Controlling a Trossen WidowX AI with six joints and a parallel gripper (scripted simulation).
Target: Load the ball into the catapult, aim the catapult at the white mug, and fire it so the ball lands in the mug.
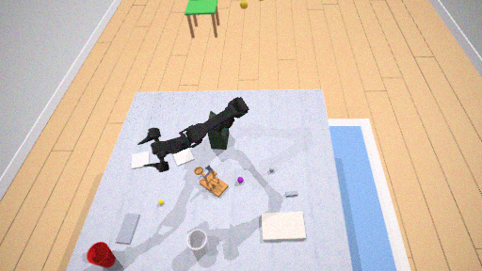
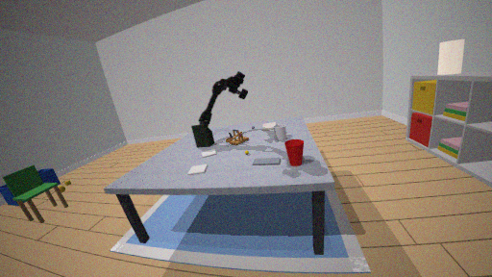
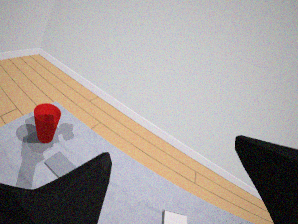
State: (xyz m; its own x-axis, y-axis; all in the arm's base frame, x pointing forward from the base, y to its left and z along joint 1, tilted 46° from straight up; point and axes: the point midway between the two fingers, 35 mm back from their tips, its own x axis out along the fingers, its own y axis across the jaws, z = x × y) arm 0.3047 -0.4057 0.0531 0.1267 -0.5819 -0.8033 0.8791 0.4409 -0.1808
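Observation:
The wooden catapult (image 1: 216,185) (image 2: 237,139) stands near the middle of the table, its round cup toward the arm's side. A yellow ball (image 1: 161,202) (image 2: 247,152) lies on the table between the catapult and the grey slab. A purple ball (image 1: 240,180) lies just beside the catapult. The white mug (image 1: 197,240) (image 2: 281,134) stands upright on the catapult's far side from the arm base. My gripper (image 1: 141,154) (image 3: 174,152) is open and empty, high above the table near the white tiles. The wrist view shows neither catapult, balls nor mug.
A red cup (image 1: 101,255) (image 2: 294,153) (image 3: 46,122) stands at a table corner, near a grey slab (image 1: 127,228) (image 2: 266,162). Two white tiles (image 1: 140,160) (image 1: 184,156), a cream block (image 1: 283,226), a small grey bar (image 1: 291,194) and a tiny grey ball (image 1: 271,170) lie around.

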